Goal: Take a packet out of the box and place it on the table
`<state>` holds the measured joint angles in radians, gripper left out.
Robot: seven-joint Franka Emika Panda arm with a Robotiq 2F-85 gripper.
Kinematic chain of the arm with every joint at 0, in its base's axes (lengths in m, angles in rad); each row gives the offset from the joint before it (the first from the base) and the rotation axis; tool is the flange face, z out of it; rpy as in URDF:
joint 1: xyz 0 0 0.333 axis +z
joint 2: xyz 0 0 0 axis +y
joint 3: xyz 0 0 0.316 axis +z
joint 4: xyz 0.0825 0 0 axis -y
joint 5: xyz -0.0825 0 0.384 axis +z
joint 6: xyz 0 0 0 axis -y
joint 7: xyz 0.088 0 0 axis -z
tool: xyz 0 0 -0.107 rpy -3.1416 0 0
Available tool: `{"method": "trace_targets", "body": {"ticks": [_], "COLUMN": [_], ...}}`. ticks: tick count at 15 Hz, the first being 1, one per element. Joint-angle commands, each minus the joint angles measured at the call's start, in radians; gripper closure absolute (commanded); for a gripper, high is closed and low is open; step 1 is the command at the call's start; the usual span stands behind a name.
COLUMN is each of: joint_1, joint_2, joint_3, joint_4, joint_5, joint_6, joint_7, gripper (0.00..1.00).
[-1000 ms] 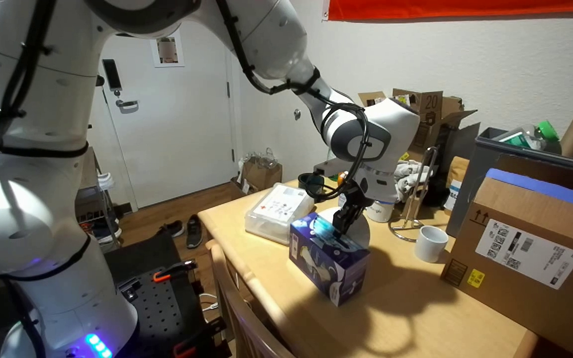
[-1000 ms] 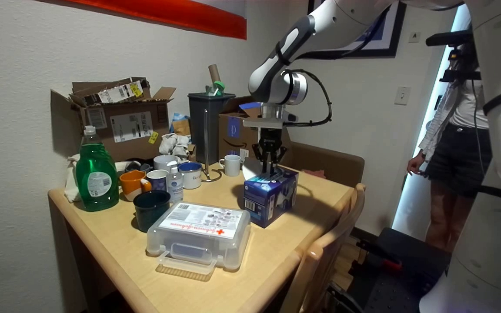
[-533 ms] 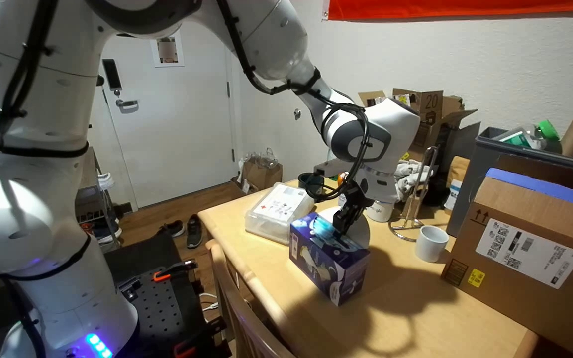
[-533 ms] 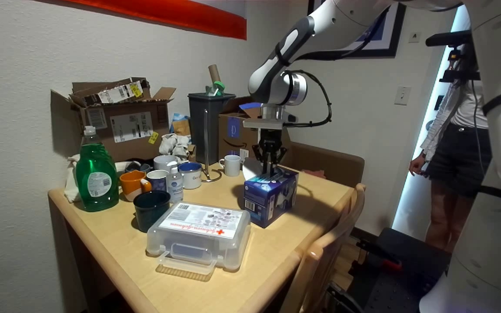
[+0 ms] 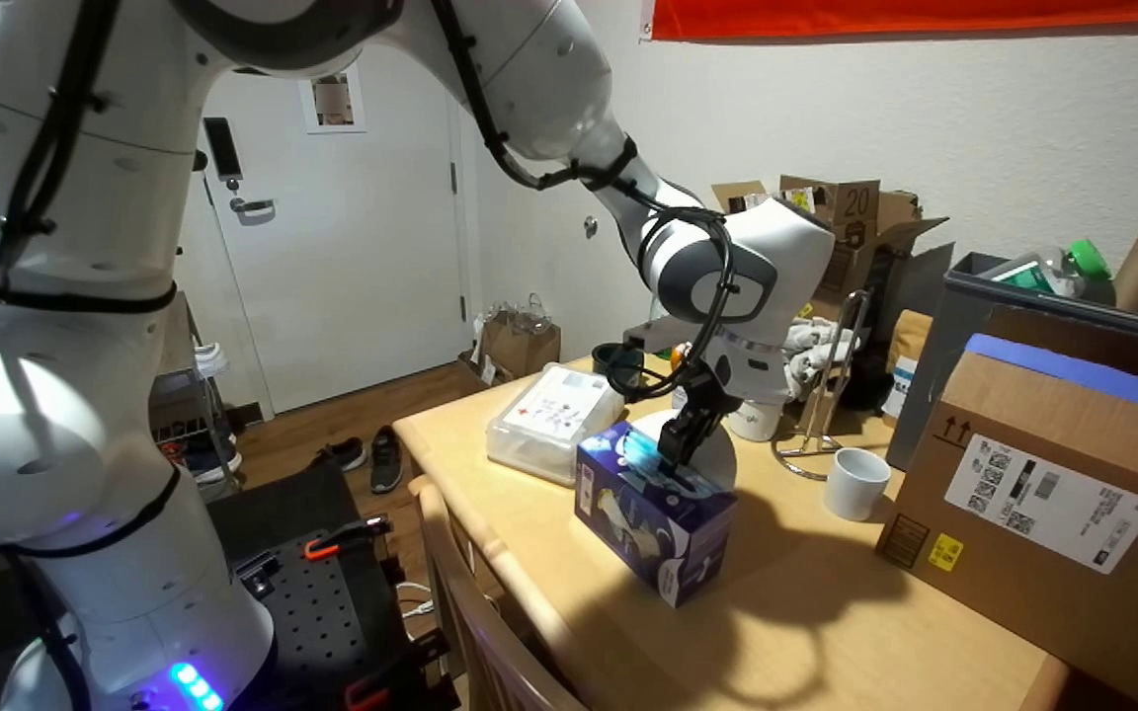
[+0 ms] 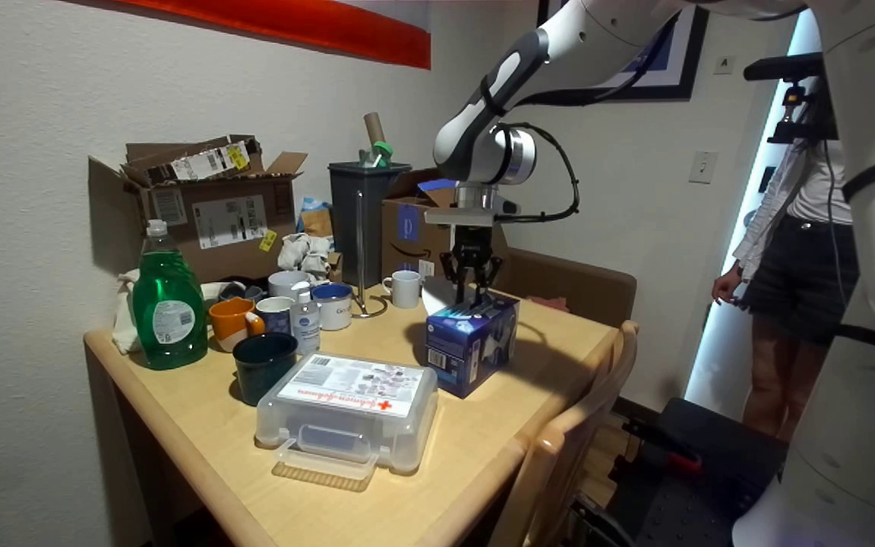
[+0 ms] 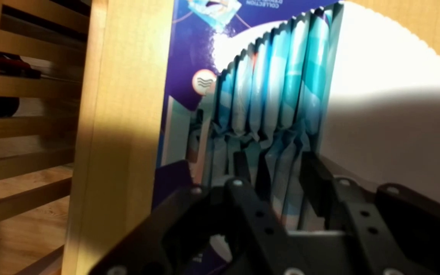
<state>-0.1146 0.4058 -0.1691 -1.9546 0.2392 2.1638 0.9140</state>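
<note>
The dark blue and purple box [image 5: 628, 528] stands upright on the light wooden table [image 5: 826, 632] and also shows in an exterior view [image 6: 449, 361]. In the wrist view the box [image 7: 193, 42] has an open top, with several light-blue packets [image 7: 276, 80] packed in a row on edge. My gripper [image 7: 275, 156] points down at the opening, its fingertips low among the packets. The jaws stand apart with some packets between them and a dark gap beside the left finger. In both exterior views the gripper [image 5: 671, 459] [image 6: 469, 302] is at the box top; its tips are partly hidden.
A white round-edged flap [image 7: 388, 65] stands out beside the packets. A clear plastic case [image 6: 346, 425] lies near the box, with a dark mug [image 6: 264, 372] behind it. A white mug [image 5: 855, 484], a metal stand [image 5: 826, 395] and a brown carton [image 5: 1053, 415] are nearby.
My gripper has opened very slightly, and the box has shifted and turned a little with it. Otherwise the arm and the scene look the same.
</note>
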Motion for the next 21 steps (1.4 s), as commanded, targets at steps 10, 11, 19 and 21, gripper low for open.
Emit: {"method": "trace_targets", "body": {"ticks": [10, 11, 19, 21], "joint_1": [-0.003, -0.003, 0.023, 0.039], "joint_2": [0.029, 0.029, -0.016, -0.033], "joint_3": [-0.005, -0.005, -0.02, -0.025], "joint_4": [0.041, 0.042, 0.011, 0.0], "joint_5": [0.006, 0.006, -0.033, -0.06], "joint_6": [-0.05, -0.052, -0.02, -0.013], "joint_7": [0.008, 0.007, 0.05, 0.08], "gripper": [0.91, 0.93, 1.0, 1.0]}}
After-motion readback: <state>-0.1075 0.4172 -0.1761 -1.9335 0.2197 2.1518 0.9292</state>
